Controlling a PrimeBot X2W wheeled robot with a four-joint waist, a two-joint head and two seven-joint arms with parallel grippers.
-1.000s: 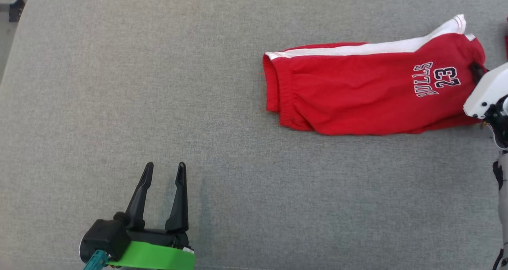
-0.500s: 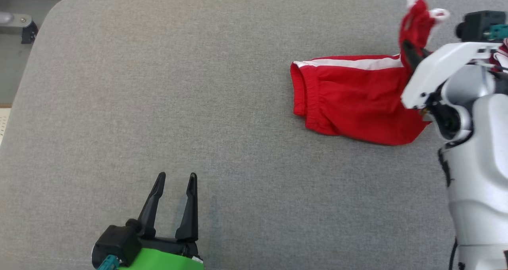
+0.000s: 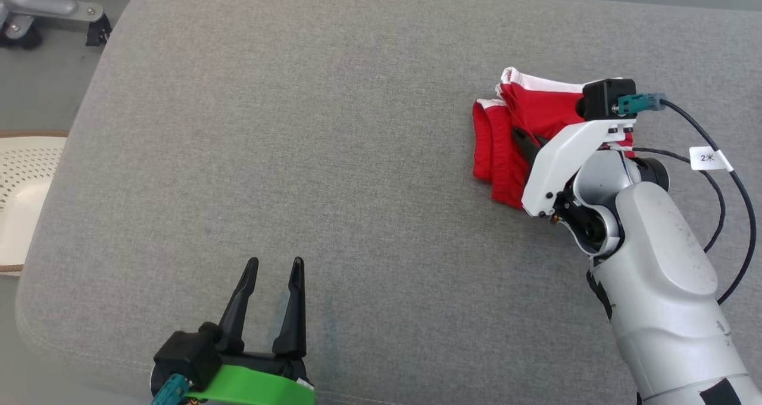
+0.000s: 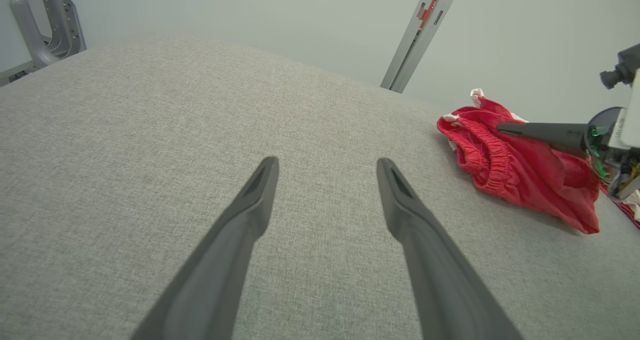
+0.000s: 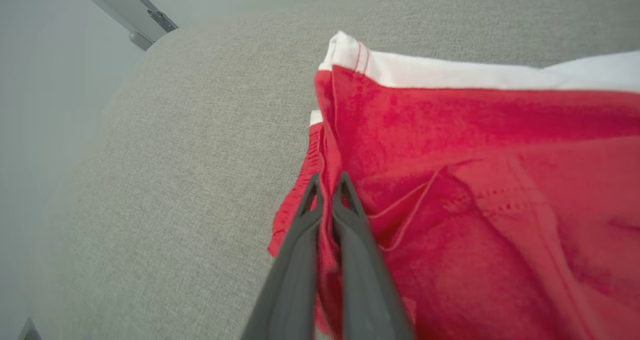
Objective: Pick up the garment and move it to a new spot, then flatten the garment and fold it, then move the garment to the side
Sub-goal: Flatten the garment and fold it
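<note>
Right wrist view: garment [image 5: 450, 145] pinched inside right claw [image 5: 328, 181].

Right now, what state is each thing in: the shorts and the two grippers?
red shorts: doubled over and bunched, lying on the grey cushion, a fold pinched by the right gripper.
right gripper: shut on the red shorts.
left gripper: open, holding nothing, well apart from the red shorts.

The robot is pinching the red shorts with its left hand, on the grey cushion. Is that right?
Not quite. It is the right hand that is shut on the red shorts, as the right wrist view shows. The left hand is open and apart from them. The rest is right: the shorts are on the grey cushion.
</note>
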